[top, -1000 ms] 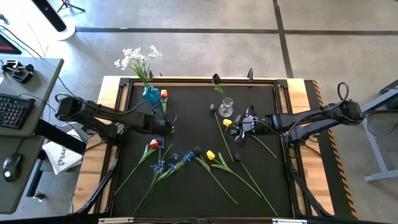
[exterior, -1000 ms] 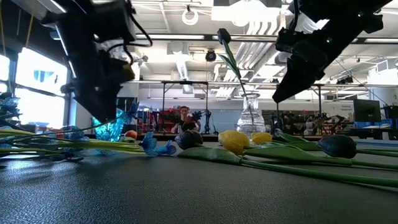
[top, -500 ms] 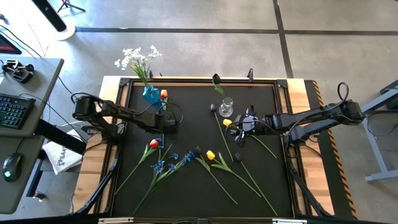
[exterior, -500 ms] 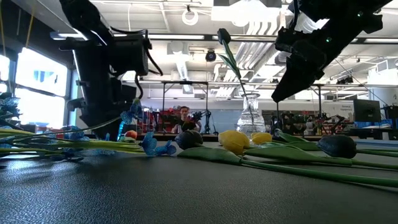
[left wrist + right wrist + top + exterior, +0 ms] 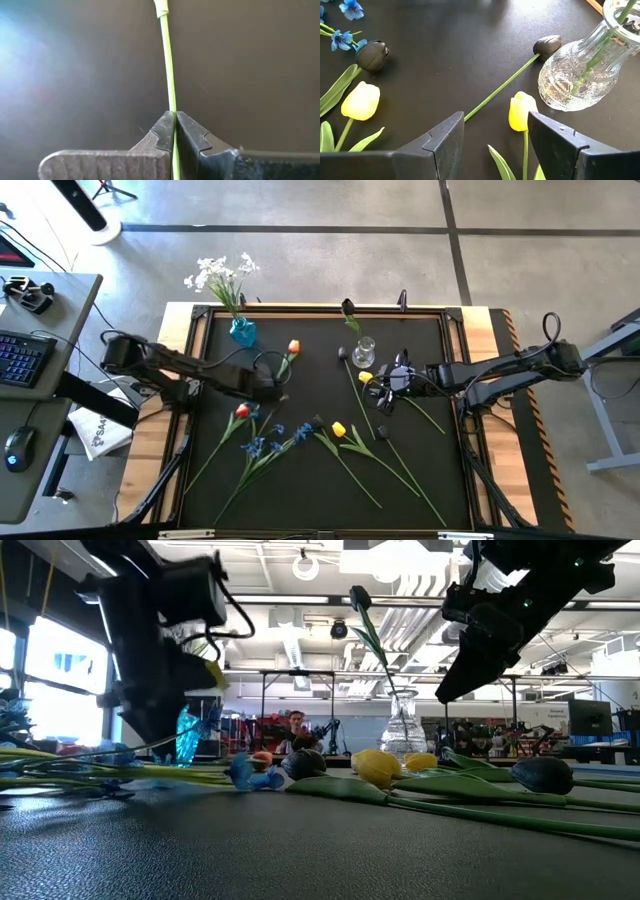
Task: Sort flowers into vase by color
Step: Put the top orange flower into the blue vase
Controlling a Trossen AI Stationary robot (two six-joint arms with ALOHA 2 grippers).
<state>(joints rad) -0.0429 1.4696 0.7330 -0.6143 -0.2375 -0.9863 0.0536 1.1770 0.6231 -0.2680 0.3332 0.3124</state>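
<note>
My left gripper (image 5: 274,388) is shut on the stem of an orange-red tulip (image 5: 293,347), whose head lies to the right of the blue vase (image 5: 243,332) that holds white sprays (image 5: 220,275). My right gripper (image 5: 385,387) is open and empty above a yellow tulip (image 5: 522,111) next to the clear vase (image 5: 364,352), which holds a dark tulip (image 5: 348,308). On the mat lie a red tulip (image 5: 242,411), blue sprays (image 5: 265,442), another yellow tulip (image 5: 338,428) and dark tulips (image 5: 318,422). My left gripper pinches the orange-red tulip's thin green stem (image 5: 172,107) between its two fingertips (image 5: 162,130). The stem runs straight on past the fingertips, along the fingers, toward the head on the table's far side. Whether the head rests on the mat, I cannot tell.
A dark tulip (image 5: 547,45) lies by the clear vase's foot, its stem running under my right gripper. Long stems and leaves (image 5: 385,465) cross the mat's near middle. The wooden table rim (image 5: 320,308) frames the mat. A desk with a keyboard (image 5: 25,355) stands at the left.
My left gripper has turned, and the orange-red tulip's head has swung from beside the blue vase toward the table's right and a little nearer. The gripper has kept hold of the stem.
</note>
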